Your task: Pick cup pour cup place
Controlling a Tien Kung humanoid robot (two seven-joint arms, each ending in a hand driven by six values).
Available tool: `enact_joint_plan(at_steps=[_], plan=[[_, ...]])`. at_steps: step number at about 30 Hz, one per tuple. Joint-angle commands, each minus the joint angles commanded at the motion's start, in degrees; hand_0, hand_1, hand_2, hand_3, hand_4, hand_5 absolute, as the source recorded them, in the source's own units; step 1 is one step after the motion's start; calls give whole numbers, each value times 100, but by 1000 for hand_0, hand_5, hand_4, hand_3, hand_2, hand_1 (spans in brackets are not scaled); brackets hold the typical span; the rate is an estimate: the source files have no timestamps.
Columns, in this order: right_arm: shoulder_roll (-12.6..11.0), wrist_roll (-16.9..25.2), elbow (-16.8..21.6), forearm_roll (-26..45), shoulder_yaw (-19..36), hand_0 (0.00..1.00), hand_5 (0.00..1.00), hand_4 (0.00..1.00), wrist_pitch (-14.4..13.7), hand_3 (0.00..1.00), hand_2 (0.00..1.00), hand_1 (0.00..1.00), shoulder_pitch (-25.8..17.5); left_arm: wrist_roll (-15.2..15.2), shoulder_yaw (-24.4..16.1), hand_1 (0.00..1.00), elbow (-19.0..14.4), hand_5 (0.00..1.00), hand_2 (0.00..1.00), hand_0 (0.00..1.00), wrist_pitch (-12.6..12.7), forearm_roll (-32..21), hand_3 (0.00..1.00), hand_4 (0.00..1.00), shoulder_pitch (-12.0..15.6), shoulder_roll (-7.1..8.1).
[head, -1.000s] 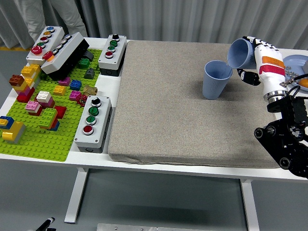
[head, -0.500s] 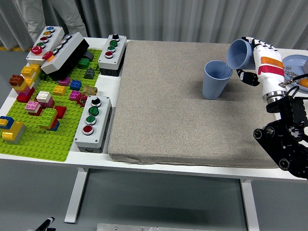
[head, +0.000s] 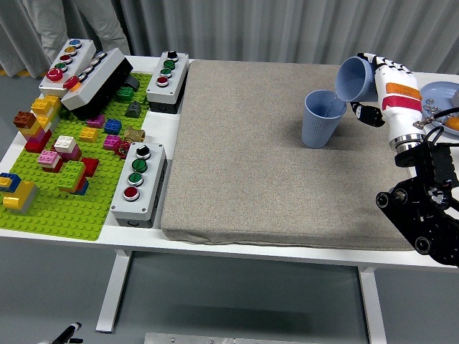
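Observation:
A blue cup [head: 322,119] stands upright on the grey mat [head: 272,172] at the right rear. My right hand [head: 374,84] is shut on a second blue cup [head: 356,78], held tipped with its mouth pointing down and left over the standing cup's rim. The held cup's lip hovers just above and to the right of the standing cup. I cannot see any contents in either cup. The left gripper's fingertips just show at the bottom left of the head view.
A green baseplate [head: 50,208] with several coloured bricks fills the left side. Grey button boxes [head: 139,180] [head: 167,80] [head: 69,66] stand around it. A blue plate [head: 443,97] lies at the right edge behind my arm. A person's legs [head: 72,21] show at top left.
The held cup has shifted a little left over the standing cup. Nothing else has moved.

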Motion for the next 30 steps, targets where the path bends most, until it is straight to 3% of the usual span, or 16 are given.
enact_joint_plan(at_steps=[30], plan=[[-44,-441,85,-571,-63,811,2,618,0,600,595,668,24,-1,-14,800,0,978,881,842,4,16,789,639,-2,6]])
